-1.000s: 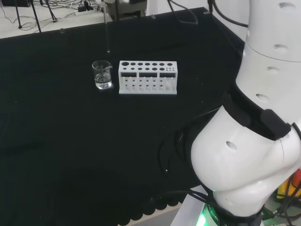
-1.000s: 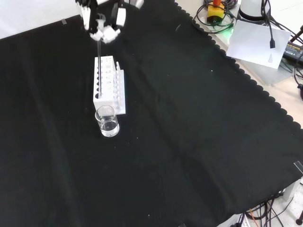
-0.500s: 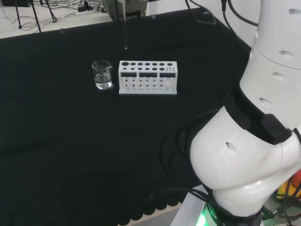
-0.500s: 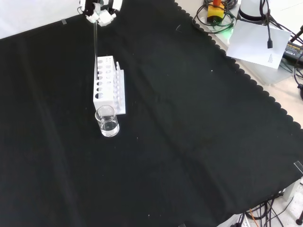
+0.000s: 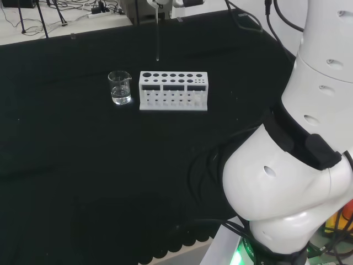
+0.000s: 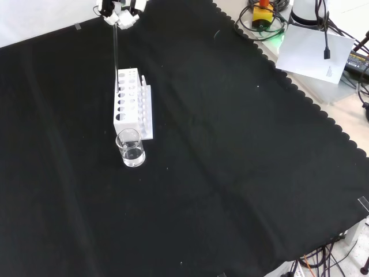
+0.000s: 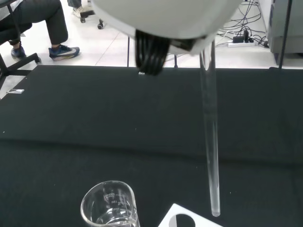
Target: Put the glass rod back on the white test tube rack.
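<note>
A clear glass rod (image 5: 158, 38) hangs upright from the hand (image 6: 120, 12), whose fingers are curled round its top at the upper edge of the front view. In the head view the rod's tip floats above the cloth just behind the left part of the white test tube rack (image 5: 174, 91). The front view shows the rod (image 6: 115, 49) coming down toward the rack's (image 6: 131, 104) far end. In the wrist view the rod (image 7: 209, 132) ends a little above a corner of the rack (image 7: 182, 220).
A small glass beaker (image 5: 119, 87) with a little clear liquid stands left of the rack in the head view, nearer the camera in the front view (image 6: 131, 148). The arm's white links (image 5: 298, 165) fill the head view's right side.
The hand has carried the rod to the right in the head view, from above the beaker to behind the rack. In the front view the hand has moved away, toward the top edge.
</note>
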